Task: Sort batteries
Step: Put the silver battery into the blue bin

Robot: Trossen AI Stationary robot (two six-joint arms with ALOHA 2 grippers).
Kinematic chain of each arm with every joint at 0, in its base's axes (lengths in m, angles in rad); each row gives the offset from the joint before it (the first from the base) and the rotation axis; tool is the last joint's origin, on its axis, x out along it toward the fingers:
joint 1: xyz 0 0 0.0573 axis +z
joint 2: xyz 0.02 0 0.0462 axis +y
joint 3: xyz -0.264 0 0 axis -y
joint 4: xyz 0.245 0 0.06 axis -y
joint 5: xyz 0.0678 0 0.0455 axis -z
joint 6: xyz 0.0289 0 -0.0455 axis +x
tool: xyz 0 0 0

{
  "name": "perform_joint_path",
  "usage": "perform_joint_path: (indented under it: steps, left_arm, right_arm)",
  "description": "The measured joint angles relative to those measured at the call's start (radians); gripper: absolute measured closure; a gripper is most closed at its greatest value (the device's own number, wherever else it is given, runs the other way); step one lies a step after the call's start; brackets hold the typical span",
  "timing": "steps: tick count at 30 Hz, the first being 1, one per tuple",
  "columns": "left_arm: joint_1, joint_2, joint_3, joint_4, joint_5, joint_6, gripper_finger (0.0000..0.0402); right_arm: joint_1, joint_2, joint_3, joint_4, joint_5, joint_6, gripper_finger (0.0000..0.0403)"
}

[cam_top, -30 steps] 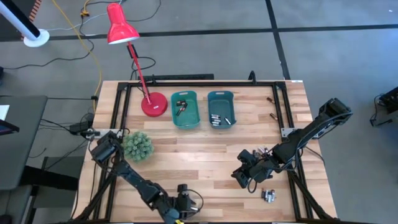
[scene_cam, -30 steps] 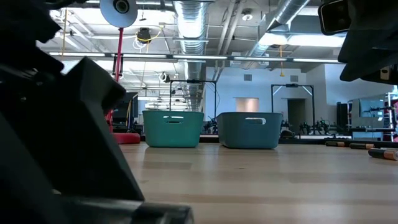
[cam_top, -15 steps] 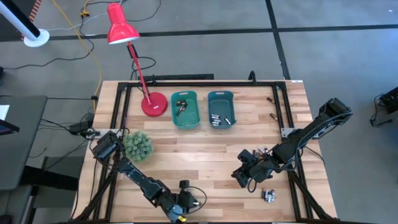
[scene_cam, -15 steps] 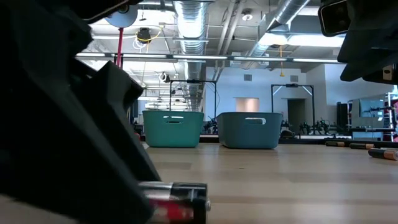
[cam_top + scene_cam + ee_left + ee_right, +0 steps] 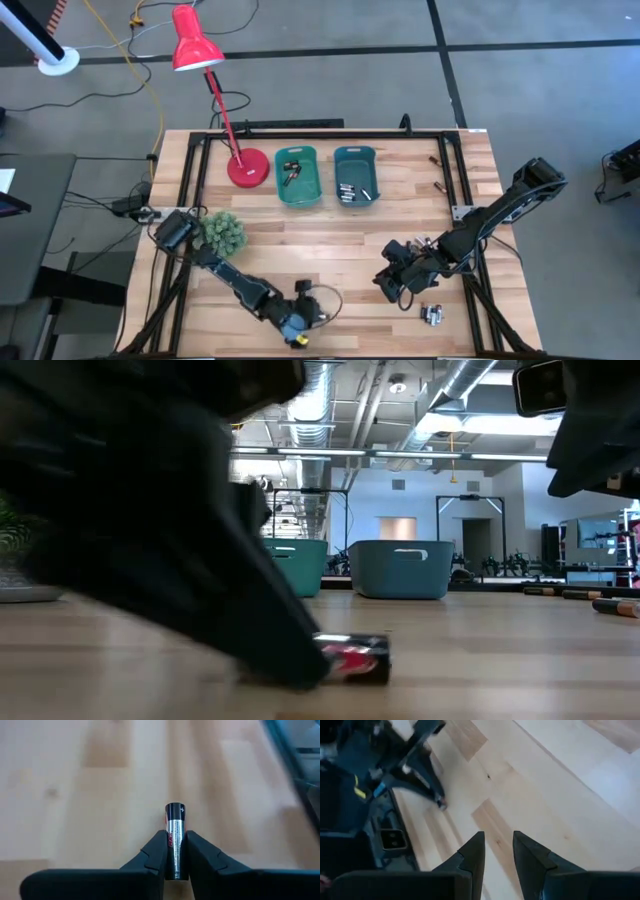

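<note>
- Wooden table (image 5: 330,240) carries everything; taking its centre as the clock hub, items run from the nine o'clock side to the three o'clock side.
- Green spiky ball plant (image 5: 221,234) sits at about nine o'clock, by the left arm's base.
- Red desk lamp (image 5: 247,167) stands at about eleven o'clock, its base just beside the bins.
- Left gripper (image 5: 305,318) is low at about seven o'clock, near the front edge; its fingers (image 5: 155,851) are clamped on a battery (image 5: 175,837) with a silver body, black tip and red marking, which lies along the tabletop and pokes out past the fingertips.
- Two teal bins (image 5: 298,177) stand side by side at twelve o'clock, each with small batteries inside.
- Right gripper (image 5: 392,283) hangs at about four o'clock, its fingers (image 5: 472,854) a little apart with nothing between them.
- More loose batteries (image 5: 432,314) lie at about five o'clock, just beside the right gripper, and a few others (image 5: 437,186) rest well apart at two o'clock.
</note>
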Motion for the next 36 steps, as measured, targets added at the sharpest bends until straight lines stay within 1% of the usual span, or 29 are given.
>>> perform_joint_path:
  steps: [4,7,14,18,21,24,27,29,32,34,36]
  left_arm:
    - [0.077,-0.046,-0.007,-0.036,-0.023,0.046,0.0353]
    - [0.149,-0.099,-0.007,-0.029,-0.02,0.052,0.0353]
    - [0.33,-0.211,-0.004,-0.03,0.013,0.053,0.0353]
    - [0.422,-0.258,0.006,-0.034,0.063,0.1,0.0353]
    - [0.495,-0.26,0.059,-0.112,0.107,0.157,0.0353]
    - [0.573,-0.253,0.155,-0.222,0.152,0.237,0.0352]
    - [0.647,-0.241,0.249,-0.366,0.158,0.302,0.0352]
    - [0.697,-0.229,0.287,-0.395,0.165,0.341,0.0352]
    - [0.784,-0.222,0.332,-0.441,0.256,0.384,0.0352]
    - [0.834,-0.196,0.365,-0.431,0.32,0.423,0.0352]
    - [0.873,-0.182,0.382,-0.464,0.359,0.466,0.0352]
  right_arm:
    - [-0.016,0.0,0.0,-0.045,0.0,-0.084,0.0286]
    - [-0.042,0.0,0.0,-0.086,0.0,-0.146,0.0286]
    - [-0.152,0.0,0.0,-0.177,0.001,-0.269,0.0286]
    - [-0.226,0.0,0.0,-0.224,-0.016,-0.34,0.0286]
    - [-0.264,0.0,0.0,-0.254,-0.042,-0.399,0.0286]
    - [-0.288,0.0,0.0,-0.264,-0.052,-0.443,0.0286]
    - [-0.312,0.0,0.0,-0.274,-0.054,-0.469,0.0286]
    - [-0.331,0.0,0.0,-0.277,-0.055,-0.47,0.0286]
    - [-0.368,0.0,0.0,-0.278,-0.055,-0.469,0.0286]
    - [-0.4,0.0,0.0,-0.279,-0.055,-0.451,0.0286]
    - [-0.432,0.0,0.0,-0.273,-0.054,-0.421,0.0286]
